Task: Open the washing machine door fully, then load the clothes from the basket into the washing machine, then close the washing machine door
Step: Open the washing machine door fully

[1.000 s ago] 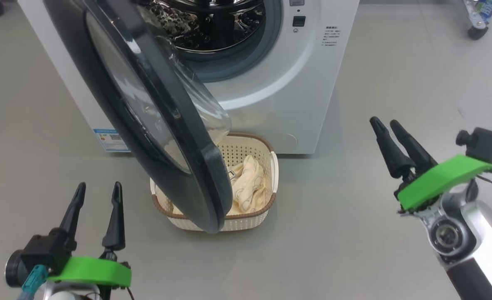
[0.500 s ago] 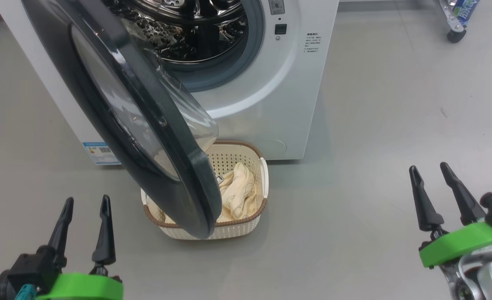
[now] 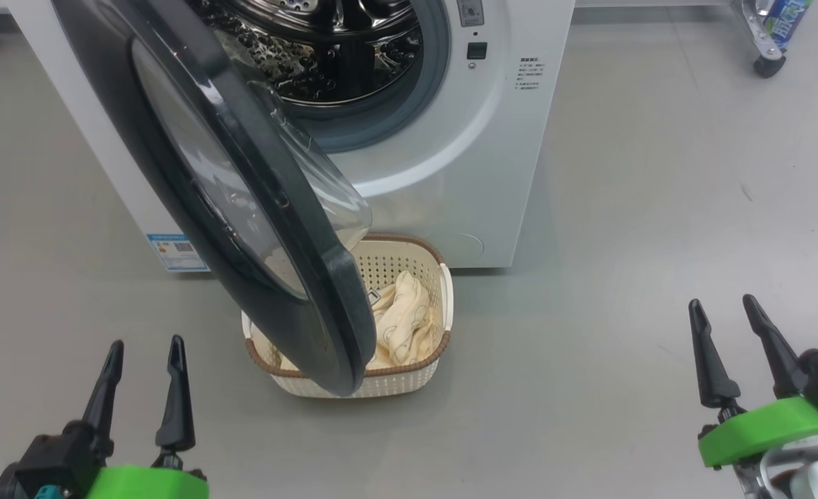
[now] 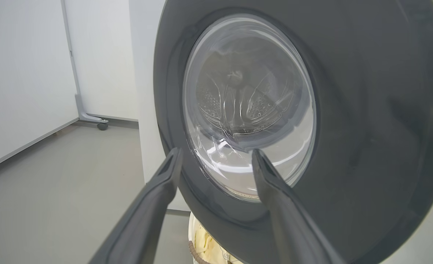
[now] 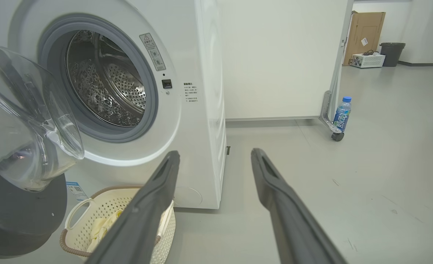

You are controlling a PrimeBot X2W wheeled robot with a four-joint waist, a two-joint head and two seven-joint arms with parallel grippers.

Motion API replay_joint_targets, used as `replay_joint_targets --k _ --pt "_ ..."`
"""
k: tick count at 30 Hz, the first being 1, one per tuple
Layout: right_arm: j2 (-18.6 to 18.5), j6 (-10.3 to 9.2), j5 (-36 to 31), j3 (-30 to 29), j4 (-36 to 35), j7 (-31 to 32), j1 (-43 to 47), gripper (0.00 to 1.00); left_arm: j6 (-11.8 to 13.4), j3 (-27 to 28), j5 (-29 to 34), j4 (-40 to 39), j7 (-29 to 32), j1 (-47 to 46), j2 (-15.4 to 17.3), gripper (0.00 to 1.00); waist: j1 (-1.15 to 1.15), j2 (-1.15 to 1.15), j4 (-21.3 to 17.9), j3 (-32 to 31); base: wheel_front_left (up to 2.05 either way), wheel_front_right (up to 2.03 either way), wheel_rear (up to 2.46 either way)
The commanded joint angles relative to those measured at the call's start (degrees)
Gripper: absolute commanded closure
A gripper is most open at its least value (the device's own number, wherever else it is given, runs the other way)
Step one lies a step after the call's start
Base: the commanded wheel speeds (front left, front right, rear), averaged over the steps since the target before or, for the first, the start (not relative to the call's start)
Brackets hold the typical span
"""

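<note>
Head downward, wrists low, perhaps sharing the basket (image 3: 389, 383).

This is looking like a robotics lab or test hall rather than a home: the washing machine (image 5: 205, 121) is standing alone on a bare grey floor (image 5: 367, 190), white partition panels (image 5: 275, 58) are resting on wheeled feet (image 5: 334, 131), a water bottle (image 5: 342, 114) is standing beside one, and a cardboard box (image 5: 365, 31) and dark bin (image 5: 392, 54) are waiting by the far wall.
</note>
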Motion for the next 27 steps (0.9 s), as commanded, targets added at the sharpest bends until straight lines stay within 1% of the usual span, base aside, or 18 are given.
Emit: replay_joint_targets --k 1,17,18,19,20,24,27 --pt "-0.8 0.03 -0.8 0.6 -1.3 -0.8 -0.9 0.0 0.4 2.4 0.0 -1.9 -0.5 -1.6 0.4 0.0 0.0 0.0 0.1 0.1 0.0 0.0 0.0" --pt "0.0 0.03 -1.5 0.7 -0.1 -0.4 -1.1 0.0 0.1 2.2 0.6 -1.1 -0.5 -1.6 -0.3 0.01 0.0 0.0 0.7 0.3 0.0 0.0 0.0" --pt "0.0 0.03 -1.5 0.6 -0.1 -0.4 -1.1 0.0 0.0 2.1 0.6 -1.0 -0.5 -1.7 -0.3 0.38 0.0 0.0 0.7 0.4 0.0 0.0 0.0" --pt "0.1 0.03 -1.5 0.6 -0.1 -0.4 -1.2 0.0 0.0 2.1 0.6 -0.8 -0.5 -1.7 -0.3 0.89 0.0 0.0 0.7 0.4 0.0 0.0 0.0" --pt "0.1 0.03 -1.6 0.5 -0.1 -0.5 -1.2 0.0 0.0 2.1 0.6 -0.7 -0.5 -1.7 -0.4 1.0 0.0 0.0 0.8 0.5 0.0 0.0 0.0" --pt "0.4 0.03 -1.8 0.1 -0.1 -0.5 -1.3 0.0 0.0 2.4 0.5 -0.6 -0.5 -2.0 -0.6 1.0 0.0 0.0 0.9 0.7 0.0 0.0 0.0" --pt "0.5 0.03 -1.8 -0.4 0.1 -0.5 -1.3 0.0 0.2 3.2 0.8 -2.6 -0.5 -2.8 -0.6 1.0 0.0 0.0 1.2 0.7 0.0 0.0 0.0"
